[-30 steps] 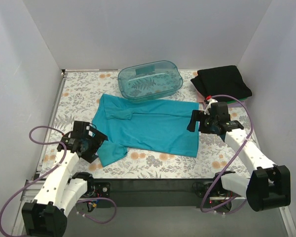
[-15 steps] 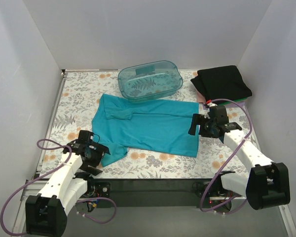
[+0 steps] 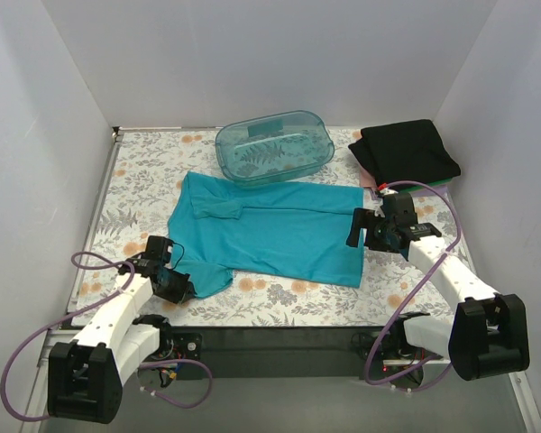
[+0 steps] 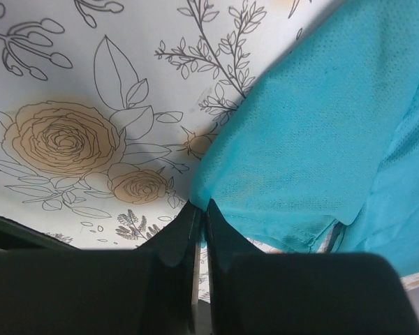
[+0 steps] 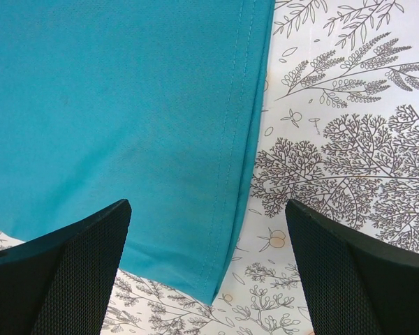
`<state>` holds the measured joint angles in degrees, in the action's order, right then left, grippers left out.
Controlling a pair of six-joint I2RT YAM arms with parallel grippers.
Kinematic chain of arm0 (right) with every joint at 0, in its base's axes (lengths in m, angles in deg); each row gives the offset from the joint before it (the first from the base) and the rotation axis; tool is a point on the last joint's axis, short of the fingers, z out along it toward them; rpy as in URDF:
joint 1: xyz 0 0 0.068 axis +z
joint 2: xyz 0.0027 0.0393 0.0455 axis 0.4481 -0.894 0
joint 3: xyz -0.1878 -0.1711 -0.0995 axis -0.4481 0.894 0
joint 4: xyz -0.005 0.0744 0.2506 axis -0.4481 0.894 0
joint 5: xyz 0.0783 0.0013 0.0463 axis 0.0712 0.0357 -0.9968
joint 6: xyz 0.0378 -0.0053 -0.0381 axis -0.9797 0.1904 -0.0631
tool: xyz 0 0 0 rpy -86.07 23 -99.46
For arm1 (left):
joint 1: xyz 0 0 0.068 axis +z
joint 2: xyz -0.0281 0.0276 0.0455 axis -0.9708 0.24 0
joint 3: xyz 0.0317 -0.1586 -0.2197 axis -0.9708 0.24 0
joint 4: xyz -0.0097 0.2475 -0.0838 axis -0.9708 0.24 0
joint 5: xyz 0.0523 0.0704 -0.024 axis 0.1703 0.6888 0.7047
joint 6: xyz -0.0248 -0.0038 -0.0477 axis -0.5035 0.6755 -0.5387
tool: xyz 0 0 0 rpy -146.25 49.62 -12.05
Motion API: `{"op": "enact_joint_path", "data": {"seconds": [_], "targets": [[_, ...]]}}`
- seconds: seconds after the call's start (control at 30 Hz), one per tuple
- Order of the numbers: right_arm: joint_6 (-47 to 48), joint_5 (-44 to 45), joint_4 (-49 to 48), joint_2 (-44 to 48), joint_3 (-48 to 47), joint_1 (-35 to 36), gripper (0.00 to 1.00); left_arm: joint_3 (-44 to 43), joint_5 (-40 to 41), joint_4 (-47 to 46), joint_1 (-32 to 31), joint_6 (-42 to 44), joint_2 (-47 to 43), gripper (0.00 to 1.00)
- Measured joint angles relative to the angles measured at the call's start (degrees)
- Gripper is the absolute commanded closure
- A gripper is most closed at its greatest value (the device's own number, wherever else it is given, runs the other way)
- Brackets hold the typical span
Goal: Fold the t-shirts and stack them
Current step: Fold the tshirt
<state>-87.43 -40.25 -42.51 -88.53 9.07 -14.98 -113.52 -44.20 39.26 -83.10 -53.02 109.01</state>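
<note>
A plain teal-blue t-shirt (image 3: pixel 270 230) lies spread flat on the flowered table, neck to the left. My left gripper (image 3: pixel 182 290) is down at its near left sleeve, shut on the sleeve's corner (image 4: pixel 223 185); the cloth pinches between the black fingers (image 4: pixel 178 241). My right gripper (image 3: pixel 353 227) hovers open over the shirt's right hem (image 5: pixel 227 209), fingers on both sides of the edge, nothing held. A folded black t-shirt (image 3: pixel 409 150) tops a stack at the back right, with pinkish and green edges (image 3: pixel 371 183) showing under it.
A translucent teal plastic tub (image 3: pixel 274 146) sits upright at the back, touching the shirt's far edge. White walls close in the table on three sides. Purple cables loop beside both arms. The table's dark front edge (image 3: pixel 279 338) runs between the bases.
My left gripper dropped toward the near sleeve corner and went from open to shut on it. The right gripper shifted slightly right and stayed open.
</note>
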Motion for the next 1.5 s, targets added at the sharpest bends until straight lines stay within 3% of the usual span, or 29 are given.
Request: {"op": "enact_joint_path", "data": {"seconds": [0.27, 0.47, 0.6, 0.7, 0.73, 0.9, 1.03, 1.2, 1.33, 1.43, 1.5], "targets": [[-2.1, -0.8, 1.2, 3.7, 4.0, 1.8, 0.02, 0.1, -0.6, -0.3, 0.0, 0.3, -4.4, 1.00], [-11.4, 7.0, 7.5, 12.6, 6.7, 20.6, 0.04, 0.1, -1.5, -0.9, 0.0, 1.2, -6.1, 1.00], [-17.9, 10.6, 9.6, 17.8, 9.6, 24.1, 0.07, 0.1, -2.2, -2.1, 0.0, 2.4, -6.3, 1.00], [-21.0, 12.2, 11.0, 18.4, 11.8, 24.1, 0.16, 0.1, -2.7, -2.5, 0.0, 2.9, -6.8, 1.00], [-21.6, 12.5, 11.1, 18.1, 12.2, 24.1, 0.25, 0.1, -2.9, -2.7, 0.0, 3.0, -7.1, 1.00], [-23.7, 14.0, 9.8, 12.9, 13.5, 24.1, 0.42, 0.1, -3.3, -3.1, 0.0, 3.4, -8.8, 1.00], [-24.3, 15.1, 8.3, 11.2, 13.4, 24.1, 0.65, 0.1, -3.4, -3.3, 0.0, 3.8, -9.6, 1.00], [-24.7, 15.8, 5.3, 9.9, 13.5, 24.1, 0.67, -0.2, -3.2, -3.2, 0.0, 4.4, -9.3, 1.00], [-25.0, 16.6, 3.9, 8.8, 13.4, 24.1, 0.90, -1.8, -2.8, -2.4, 0.0, 4.9, -8.8, 1.00], [-25.2, 16.7, 3.4, 8.4, 13.3, 24.1, 0.99, -2.6, -2.9, -2.7, 0.0, 5.2, -8.9, 1.00], [-25.2, 16.6, 3.5, 8.6, 13.3, 24.1, 0.99, -2.8, -3.0, -3.1, 0.0, 5.4, -8.8, 1.00]]}}
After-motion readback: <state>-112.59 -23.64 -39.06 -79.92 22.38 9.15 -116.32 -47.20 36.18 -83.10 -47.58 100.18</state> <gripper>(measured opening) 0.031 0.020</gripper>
